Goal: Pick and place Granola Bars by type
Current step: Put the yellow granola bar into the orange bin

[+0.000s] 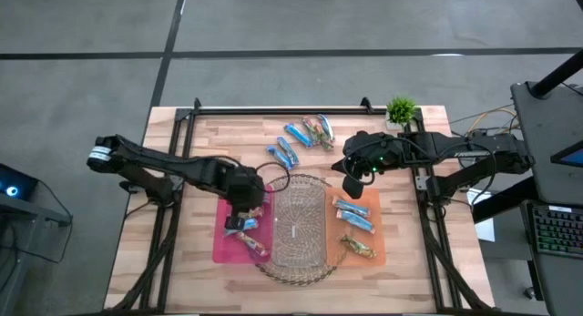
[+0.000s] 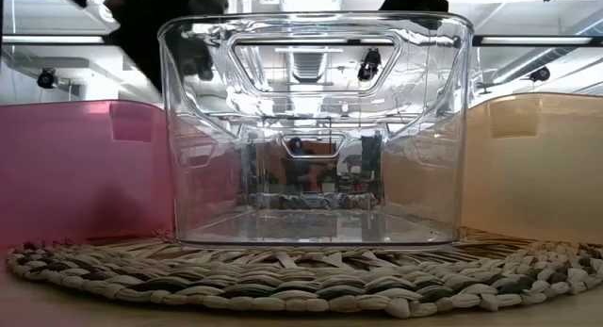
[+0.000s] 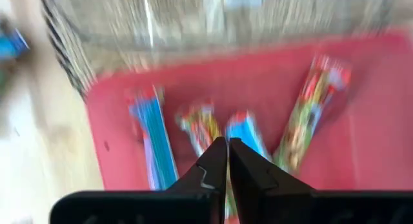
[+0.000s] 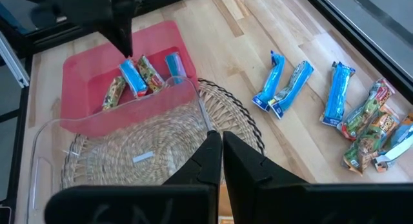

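Left gripper [image 1: 244,209], fingers closed empty above the pink tray [image 1: 222,248] holding sorted bars [image 4: 132,79]; right gripper [image 1: 352,186], also closed empty, lies nearer the unsorted granola bars [image 1: 301,138], which rest diagonally on the table's far side.

On the bare wood lie four blue bars [image 4: 273,82] and a cluster of brown bars [image 4: 368,124] whose number is hard to tell. The pink tray [image 4: 84,66] holds four bars, two blue [image 4: 132,79] and two brown [image 4: 150,74]. The orange tray [image 1: 381,227] holds three bars.
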Motion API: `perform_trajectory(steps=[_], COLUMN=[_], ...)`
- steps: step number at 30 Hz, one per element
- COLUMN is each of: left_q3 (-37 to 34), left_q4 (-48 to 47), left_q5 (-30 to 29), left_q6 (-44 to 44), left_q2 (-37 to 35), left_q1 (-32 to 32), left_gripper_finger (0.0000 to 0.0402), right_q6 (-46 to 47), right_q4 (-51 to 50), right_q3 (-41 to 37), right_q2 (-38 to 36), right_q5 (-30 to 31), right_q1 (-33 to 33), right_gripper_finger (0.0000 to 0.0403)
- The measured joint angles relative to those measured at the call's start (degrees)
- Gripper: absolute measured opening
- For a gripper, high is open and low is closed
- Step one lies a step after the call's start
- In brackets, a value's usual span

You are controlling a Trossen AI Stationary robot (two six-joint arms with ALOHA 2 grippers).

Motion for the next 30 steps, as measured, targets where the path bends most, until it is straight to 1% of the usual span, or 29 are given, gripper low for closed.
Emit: perform_trajectory(steps=[4, 10, 15, 17, 23, 30], left_q3=[-1.1, -1.3, -1.3, -1.7, -5.9, -8.2], left_q4=[5.2, 9.9, 17.3, 19.0, 25.9, 26.7], left_q5=[0.0, 0.0, 2.2, 2.3, 3.8, 4.0], left_q6=[0.1, 1.4, 2.8, 3.1, 2.5, 1.5], left_q2=[-4.0, -9.6, -12.5, -13.3, -15.1, -15.9], left_q1=[2.1, 8.6, 12.7, 13.6, 14.7, 15.7], left_gripper_finger=[0.0000, 0.0000, 0.0000, 0.0000, 0.0000, 0.0000], right_q6=[-0.2, -0.2, -0.1, -0.2, -0.1, 0.0], right_q4=[0.0, 0.0, 0.0, 0.0, 0.0, 0.0], right_q3=[0.0, 0.0, 0.0, 0.0, 0.0, 0.0], right_q2=[0.0, 0.0, 0.0, 0.0, 0.0, 0.0], right_q5=[0.0, 0.0, 0.0, 0.0, 0.0, 0.0], right_q1=[0.0, 0.0, 0.0, 0.0, 0.0, 0.0], right_gripper_finger=[0.0008, 0.0008, 0.0008, 0.0009, 0.0008, 0.0009])
